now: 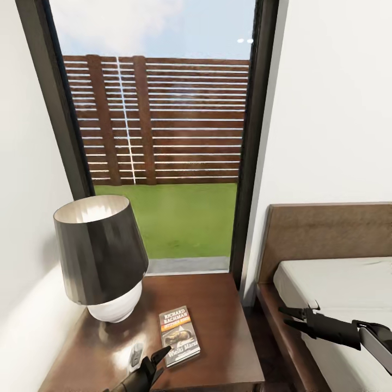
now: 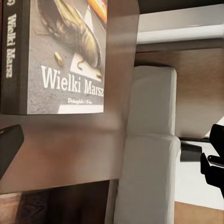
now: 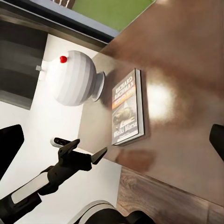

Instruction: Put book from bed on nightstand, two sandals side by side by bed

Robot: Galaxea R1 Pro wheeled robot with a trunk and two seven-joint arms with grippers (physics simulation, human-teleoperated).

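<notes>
A: The bedroom window [image 1: 163, 136] is filling my view; what's done?

B: The book [image 1: 179, 335] is lying on the nightstand [image 1: 223, 326] beside the lamp [image 1: 103, 256]. I'm holding both claws, left [image 1: 155, 363] and right [image 1: 291, 317], apart and empty. Sandals remain, I judge.

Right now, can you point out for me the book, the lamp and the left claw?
book [image 1: 179, 335], head view, middle of its cover, flat on the nightstand.
lamp [image 1: 101, 250], head view, middle of its dark shade.
left claw [image 1: 146, 362], head view, between its open fingertips, just before the book.
</notes>
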